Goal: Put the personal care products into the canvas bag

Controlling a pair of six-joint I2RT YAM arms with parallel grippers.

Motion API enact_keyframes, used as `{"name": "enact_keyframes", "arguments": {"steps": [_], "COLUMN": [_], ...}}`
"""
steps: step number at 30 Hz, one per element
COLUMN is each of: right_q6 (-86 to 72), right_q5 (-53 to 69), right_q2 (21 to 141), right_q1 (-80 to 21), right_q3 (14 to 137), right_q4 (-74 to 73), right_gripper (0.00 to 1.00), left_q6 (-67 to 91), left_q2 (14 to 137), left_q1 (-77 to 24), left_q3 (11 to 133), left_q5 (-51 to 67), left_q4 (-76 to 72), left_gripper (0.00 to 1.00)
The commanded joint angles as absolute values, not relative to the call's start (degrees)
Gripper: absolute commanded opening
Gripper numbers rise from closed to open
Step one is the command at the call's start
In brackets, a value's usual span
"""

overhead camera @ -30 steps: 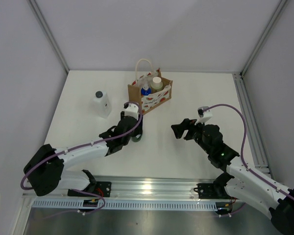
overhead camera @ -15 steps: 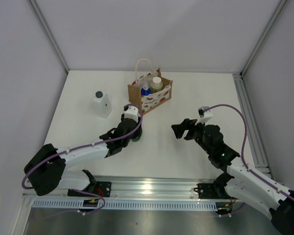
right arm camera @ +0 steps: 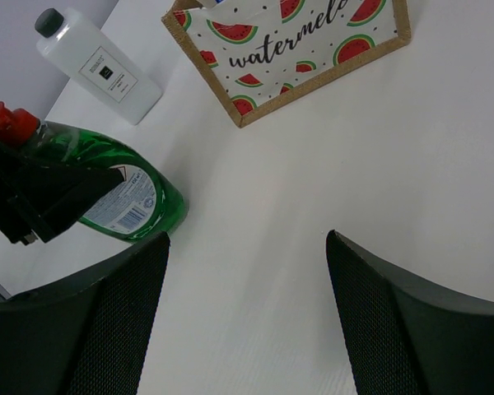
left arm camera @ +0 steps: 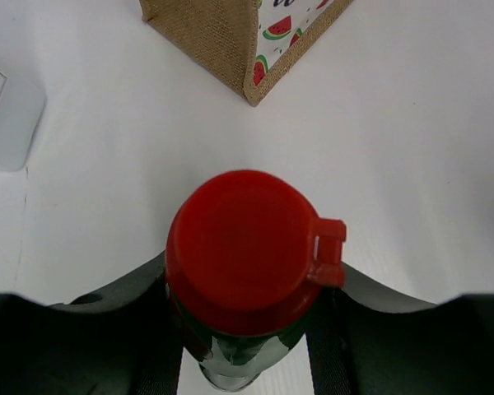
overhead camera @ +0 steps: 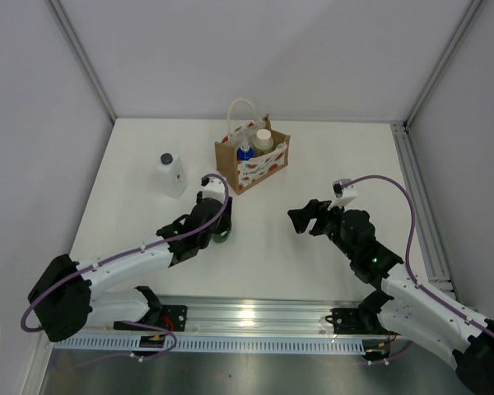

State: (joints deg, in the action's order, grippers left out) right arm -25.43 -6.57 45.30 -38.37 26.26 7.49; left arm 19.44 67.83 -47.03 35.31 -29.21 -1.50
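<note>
Your left arm (overhead camera: 123, 262) and right arm (overhead camera: 420, 300) match: white tubular links between bulky black joints, a purple cable looping along each, and a small white camera block at the wrist. The left gripper (left arm camera: 243, 321) is plain matte black; on the right gripper (right arm camera: 247, 243) you see black fingers (right arm camera: 90, 329) with a fine mesh texture.

Bag (left arm camera: 206, 33): rough woven jute cloth. Green bottle (right arm camera: 152, 188): glossy clear plastic w/ paper label; red cap (left arm camera: 239, 251) smooth plastic. Tabletop (overhead camera: 337, 156) matt white.

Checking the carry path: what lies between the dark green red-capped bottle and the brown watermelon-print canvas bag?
Nothing but bare white table, per left wrist view.
</note>
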Motion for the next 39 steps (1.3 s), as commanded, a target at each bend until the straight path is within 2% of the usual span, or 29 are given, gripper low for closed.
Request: {"name": "enact_keyframes", "arguments": {"steps": [1, 9, 19, 32, 39], "right_q6": [-24.96, -25.4, -26.28, -26.89, -26.63], "right_q5": [-6.68, -6.24, -5.63, -4.57, -4.22], "right_q2": [44.82, 44.74, 44.12, 44.3, 44.73], "right_q1": [-38.76, -38.76, -38.76, -38.85, -38.76], "right_q3": [27.42, 27.33, 27.33, 27.16, 26.98], "right_q4": [8.7, 8.79, 8.7, 8.96, 9.23], "right_gripper": [0.8, 0.8, 0.8, 0.8, 0.8], "left_q6": [19.6, 15.3, 8.8, 2.73, -3.96], "left_q2": [63.63, 63.45, 69.86, 87.35, 95.96], "left_q1": [-47.29, -47.02, -41.66, -31.47, -28.75], "left_q3": [42.96, 50.79, 69.51, 92.53, 94.3], "left_q5": [-31.9, -34.18, -31.38, -16.09, -8.02], "left_q4": [-3.7, -0.88, 0.44, -0.88, -8.43], "left_gripper": [0.01, 0.0, 0.0, 0.01, 0.0]}}
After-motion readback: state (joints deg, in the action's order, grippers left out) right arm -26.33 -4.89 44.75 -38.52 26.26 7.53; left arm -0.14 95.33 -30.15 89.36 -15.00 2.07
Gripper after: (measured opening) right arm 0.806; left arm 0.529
